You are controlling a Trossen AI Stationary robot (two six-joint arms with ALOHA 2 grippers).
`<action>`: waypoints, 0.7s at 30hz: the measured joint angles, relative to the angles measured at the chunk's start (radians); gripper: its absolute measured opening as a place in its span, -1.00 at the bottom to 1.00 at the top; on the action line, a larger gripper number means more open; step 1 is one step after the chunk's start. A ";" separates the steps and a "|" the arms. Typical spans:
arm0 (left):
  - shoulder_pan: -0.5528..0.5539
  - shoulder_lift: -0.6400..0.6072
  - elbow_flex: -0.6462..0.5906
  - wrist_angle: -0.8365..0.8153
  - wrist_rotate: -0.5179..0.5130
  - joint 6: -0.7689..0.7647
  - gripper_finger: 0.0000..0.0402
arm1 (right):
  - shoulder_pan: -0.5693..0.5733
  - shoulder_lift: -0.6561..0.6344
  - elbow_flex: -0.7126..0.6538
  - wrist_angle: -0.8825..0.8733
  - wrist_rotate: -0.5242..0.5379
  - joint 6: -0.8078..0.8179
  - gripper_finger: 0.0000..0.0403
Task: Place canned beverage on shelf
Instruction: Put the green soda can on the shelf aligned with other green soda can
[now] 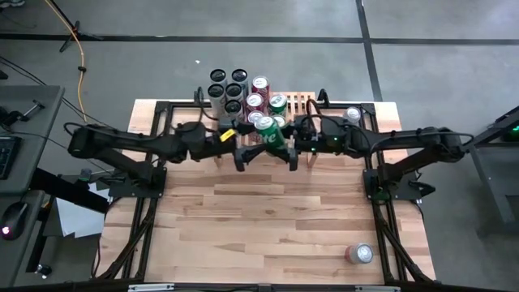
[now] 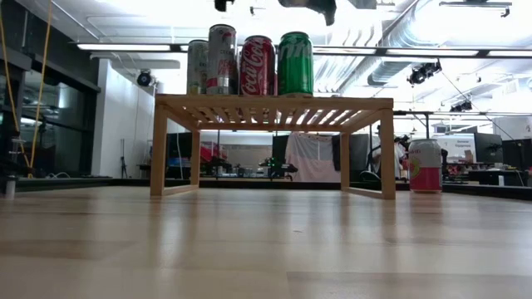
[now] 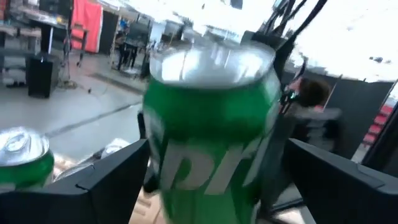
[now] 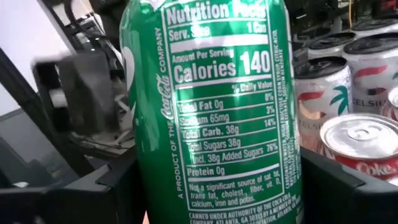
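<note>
The smooth green can (image 1: 265,126) hangs between both grippers above the slatted light-wood shelf (image 1: 300,102), beside cans already standing there. The right gripper (image 1: 293,144) clamps it; the left gripper's (image 1: 241,146) fingers stand apart around it.

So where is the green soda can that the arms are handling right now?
In the high view the green soda can sits mid-table between both end effectors, held by the right end effector, just in front of the light-wood shelf.

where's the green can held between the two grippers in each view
high: green can centre, before the shelf.
low: not in it; only the arms' undersides show at the top edge.
left wrist: fills the middle.
right wrist: label side, centre.
Shared landmark: red cola can.
</note>
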 joint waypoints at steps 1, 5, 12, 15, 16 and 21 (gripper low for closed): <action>0.002 0.010 0.008 -0.015 0.000 0.000 0.82 | 0.000 0.010 0.008 0.006 -0.003 0.000 0.45; 0.009 0.060 0.061 -0.006 0.001 0.003 0.82 | 0.008 0.052 0.039 0.004 -0.001 -0.002 0.45; 0.008 0.087 0.078 0.008 0.020 -0.003 0.82 | 0.008 0.064 0.082 0.004 0.002 -0.053 0.45; 0.008 0.078 0.078 0.004 0.022 0.006 0.82 | 0.009 0.065 0.094 -0.001 0.002 -0.060 0.45; 0.008 0.074 0.078 0.003 0.022 0.010 0.81 | 0.009 0.066 0.099 -0.001 0.002 -0.064 0.45; 0.008 0.047 0.077 -0.022 0.025 0.051 0.67 | 0.005 0.062 0.102 0.007 0.001 -0.078 0.45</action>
